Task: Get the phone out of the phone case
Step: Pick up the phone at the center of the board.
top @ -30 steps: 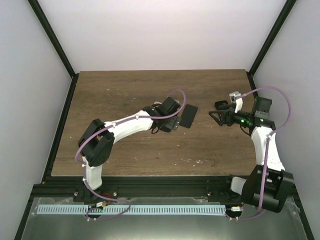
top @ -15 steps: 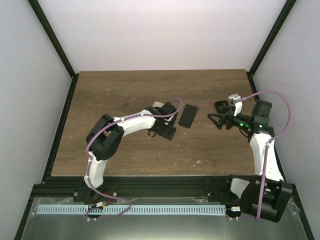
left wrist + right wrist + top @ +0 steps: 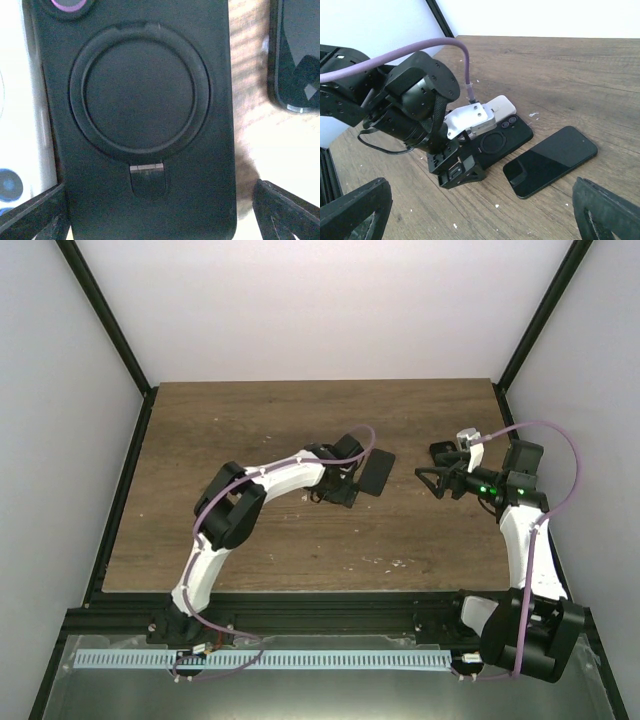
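A black phone case (image 3: 502, 140) with a round ring on its back lies flat on the wooden table (image 3: 250, 420). It fills the left wrist view (image 3: 140, 100), with a camera lens at its top edge. A black phone (image 3: 550, 160) lies screen up just right of the case, apart from it; it also shows in the top view (image 3: 376, 472) and the left wrist view (image 3: 297, 55). My left gripper (image 3: 465, 160) is open, its jaws straddling the case's near end (image 3: 160, 220). My right gripper (image 3: 432, 480) is open and empty, right of the phone.
A white flat object (image 3: 502, 105) lies along the far side of the case, also at the left in the left wrist view (image 3: 25, 100). Small white crumbs dot the table. Black frame posts and white walls enclose the table.
My left arm's elbow has swung forward and its gripper shifted slightly over the case. The black phone has stayed in place. My right gripper has barely moved.
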`<action>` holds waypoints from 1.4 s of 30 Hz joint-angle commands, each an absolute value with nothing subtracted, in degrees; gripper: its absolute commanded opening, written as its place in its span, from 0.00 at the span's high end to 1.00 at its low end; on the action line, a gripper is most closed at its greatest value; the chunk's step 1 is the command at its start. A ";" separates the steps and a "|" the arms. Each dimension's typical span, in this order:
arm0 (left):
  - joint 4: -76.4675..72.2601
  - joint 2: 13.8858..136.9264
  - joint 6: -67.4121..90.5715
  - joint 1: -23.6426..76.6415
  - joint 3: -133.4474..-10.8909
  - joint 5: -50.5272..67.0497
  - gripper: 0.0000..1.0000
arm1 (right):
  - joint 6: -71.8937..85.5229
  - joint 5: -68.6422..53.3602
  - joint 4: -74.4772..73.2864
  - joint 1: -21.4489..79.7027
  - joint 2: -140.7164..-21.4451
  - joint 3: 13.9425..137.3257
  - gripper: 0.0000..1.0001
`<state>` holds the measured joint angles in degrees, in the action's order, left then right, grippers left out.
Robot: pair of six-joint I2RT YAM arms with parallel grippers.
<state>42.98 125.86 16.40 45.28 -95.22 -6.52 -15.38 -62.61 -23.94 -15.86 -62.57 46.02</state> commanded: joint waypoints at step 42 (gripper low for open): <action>53.94 116.29 13.94 42.12 -81.61 0.01 0.39 | -17.28 -65.24 -26.46 -15.29 -66.37 48.13 0.06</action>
<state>48.84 121.67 12.86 41.93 -90.43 -2.42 -16.01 -63.51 -25.28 -15.86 -66.02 46.02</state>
